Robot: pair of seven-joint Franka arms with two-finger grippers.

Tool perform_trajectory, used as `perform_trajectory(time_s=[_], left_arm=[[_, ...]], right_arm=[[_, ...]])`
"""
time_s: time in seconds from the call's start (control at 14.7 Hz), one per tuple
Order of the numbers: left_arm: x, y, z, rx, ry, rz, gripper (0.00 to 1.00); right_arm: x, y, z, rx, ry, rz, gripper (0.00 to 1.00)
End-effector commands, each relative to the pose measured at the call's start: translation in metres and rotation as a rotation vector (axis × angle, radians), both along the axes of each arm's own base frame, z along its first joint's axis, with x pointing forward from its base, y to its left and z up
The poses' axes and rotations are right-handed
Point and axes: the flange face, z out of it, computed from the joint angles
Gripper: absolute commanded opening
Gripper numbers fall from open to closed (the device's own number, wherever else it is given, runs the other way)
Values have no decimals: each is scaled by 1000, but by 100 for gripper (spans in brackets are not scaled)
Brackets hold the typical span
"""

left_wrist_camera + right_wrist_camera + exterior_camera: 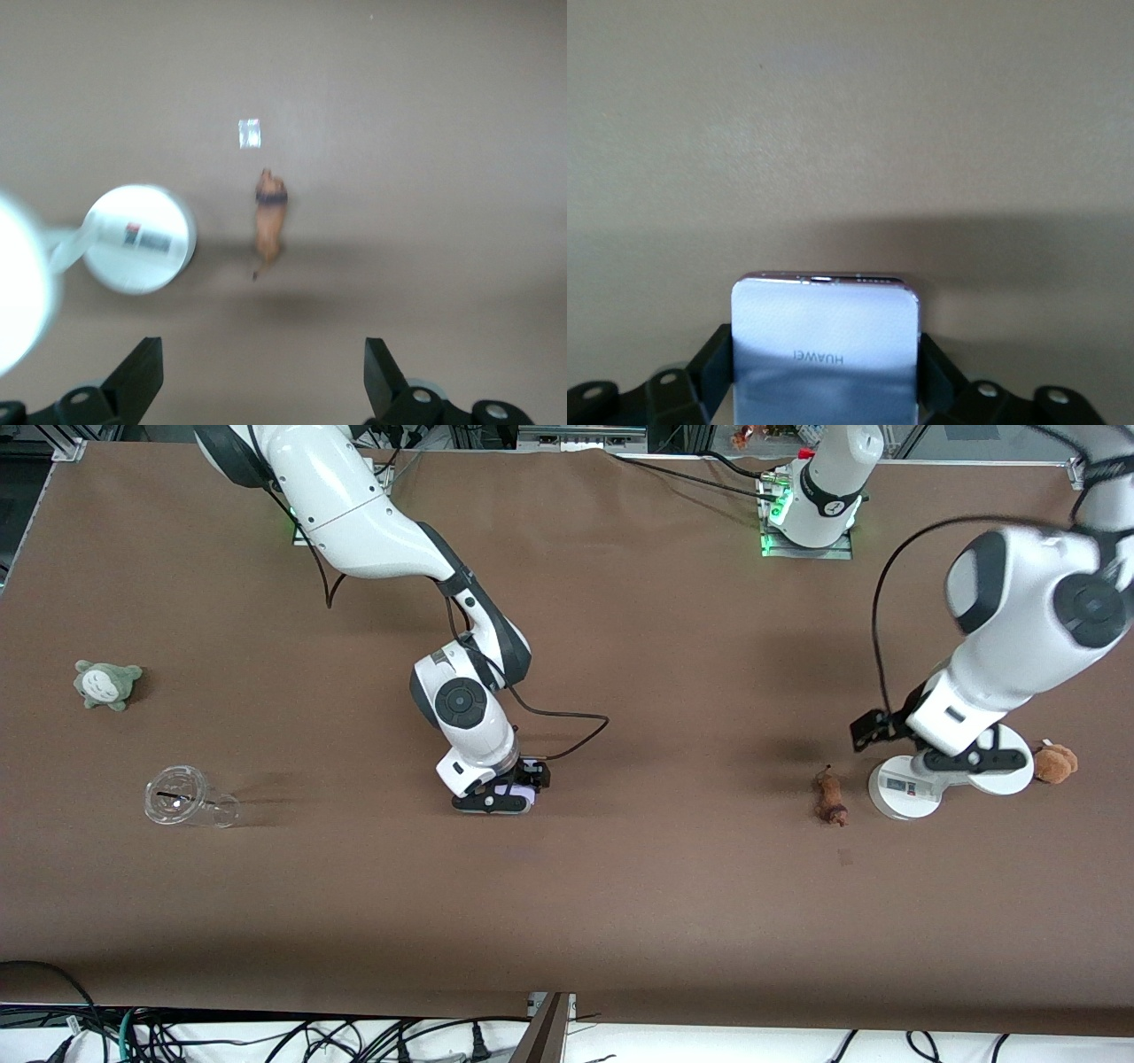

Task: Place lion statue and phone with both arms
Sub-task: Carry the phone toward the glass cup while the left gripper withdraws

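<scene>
The lion statue [831,797], slender and orange-brown, lies on the brown table toward the left arm's end, beside a white stand. It also shows in the left wrist view [269,223]. My left gripper [973,762] hangs over the stand, open and empty, and its own view [263,376] shows its black fingertips [142,372] wide apart. My right gripper [500,797] is low at the table's middle, closing on the pale lavender phone [519,788]. In the right wrist view [826,381] the phone [826,341] sits between the fingers, its end sticking out past them.
The white round-based stand [904,788] with a disc stands under the left arm, base also in the left wrist view [140,239]. A brown plush [1056,762] lies beside it. A grey-green plush [106,684] and a tipped clear cup [186,799] lie toward the right arm's end.
</scene>
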Motion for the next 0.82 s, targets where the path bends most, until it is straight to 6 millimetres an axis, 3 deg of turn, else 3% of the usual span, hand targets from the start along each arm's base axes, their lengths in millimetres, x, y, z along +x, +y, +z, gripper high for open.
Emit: perform_trajectory(time_s=[0.0, 0.14, 0.2, 0.34, 0.48, 0.61, 0.75], left_arm=[[-4, 7, 77, 21, 55, -23, 100], [-7, 16, 121, 49, 57, -15, 100], [-9, 16, 132, 50, 57, -15, 100], [-10, 18, 141, 49, 56, -14, 100], [-12, 16, 143, 40, 61, -13, 100], [-14, 16, 156, 37, 59, -16, 100], [-14, 18, 160, 43, 55, -14, 100]], right_arm=[[8, -1, 4, -17, -2, 13, 0], [15, -21, 31, -72, 60, 39, 0], [18, -31, 49, -89, 84, 65, 0], [35, -69, 90, -102, 108, 111, 0], [46, -106, 118, -111, 146, 189, 0], [59, -152, 132, -117, 176, 246, 0], [77, -219, 132, -111, 202, 314, 0]])
